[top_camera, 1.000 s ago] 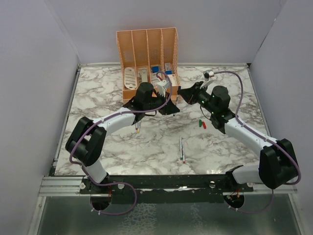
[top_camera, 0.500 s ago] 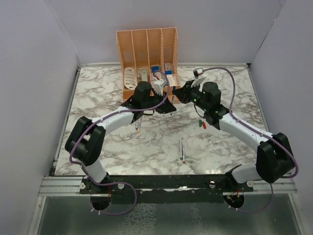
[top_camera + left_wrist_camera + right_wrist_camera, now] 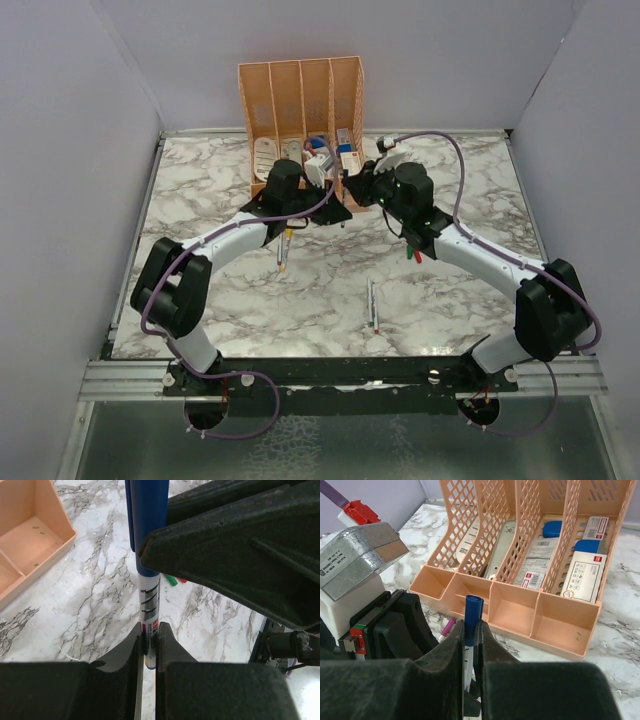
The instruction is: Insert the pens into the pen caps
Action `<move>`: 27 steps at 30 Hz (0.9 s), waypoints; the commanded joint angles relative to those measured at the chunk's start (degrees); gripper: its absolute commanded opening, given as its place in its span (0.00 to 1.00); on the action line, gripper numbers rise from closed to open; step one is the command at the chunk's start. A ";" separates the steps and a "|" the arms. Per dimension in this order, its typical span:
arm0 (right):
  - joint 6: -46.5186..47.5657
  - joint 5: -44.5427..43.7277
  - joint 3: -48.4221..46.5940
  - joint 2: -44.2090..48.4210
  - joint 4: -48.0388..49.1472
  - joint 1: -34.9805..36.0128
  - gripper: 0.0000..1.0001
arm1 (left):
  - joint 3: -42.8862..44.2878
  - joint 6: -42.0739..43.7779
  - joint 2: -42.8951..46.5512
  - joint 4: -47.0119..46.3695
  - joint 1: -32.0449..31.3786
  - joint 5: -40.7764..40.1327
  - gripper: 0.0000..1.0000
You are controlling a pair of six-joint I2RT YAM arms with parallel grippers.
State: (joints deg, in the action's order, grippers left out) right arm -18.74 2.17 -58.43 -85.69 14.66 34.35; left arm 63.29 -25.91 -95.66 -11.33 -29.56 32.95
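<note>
A silver-grey pen (image 3: 149,597) stands between my two grippers, with the dark blue pen cap (image 3: 472,611) over its upper end. My left gripper (image 3: 150,632) is shut on the pen's lower barrel. My right gripper (image 3: 469,626) is shut on the blue cap from the other side. In the top view the left gripper (image 3: 333,212) and right gripper (image 3: 358,190) meet just in front of the organiser, and this pen shows between them. A green cap (image 3: 408,250) and a red cap (image 3: 416,256) lie side by side on the marble under the right forearm.
The orange organiser (image 3: 300,95) with white and blue stationery stands right behind the grippers. Two pens lie by the left forearm, two more at mid-table. A pen with a purple cap (image 3: 447,628) lies near the organiser's front trays (image 3: 512,611).
The right gripper has moved left along with the left gripper. Both have shifted a little left and back toward the organiser.
</note>
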 commanded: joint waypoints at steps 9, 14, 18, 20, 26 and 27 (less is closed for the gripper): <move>-0.86 6.44 -4.92 -5.30 -18.07 4.12 0.20 | -3.71 -2.29 6.88 -7.00 3.21 -4.28 0.00; -0.24 3.39 -8.26 -4.12 -15.95 4.12 0.34 | -4.30 1.77 6.96 9.54 2.71 -10.36 0.00; 1.08 0.67 -10.89 -3.07 -16.46 4.15 0.34 | -3.46 3.23 5.92 21.07 2.76 -16.19 0.00; 1.29 0.34 -11.07 -2.76 -16.38 4.15 0.34 | -2.69 3.78 5.22 23.64 2.75 -17.03 0.00; -0.20 0.29 -10.59 -3.75 -17.30 4.14 0.34 | -0.46 3.29 2.60 31.43 2.76 -19.12 0.00; -0.46 0.17 -10.40 -3.76 -17.51 4.15 0.34 | -0.04 3.51 1.86 32.88 2.76 -19.29 0.00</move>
State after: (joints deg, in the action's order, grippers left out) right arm -18.59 3.73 -68.36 -90.21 -0.69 38.17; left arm 60.07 -23.46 -91.35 13.45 -26.74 17.30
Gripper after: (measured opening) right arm 0.338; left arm 0.089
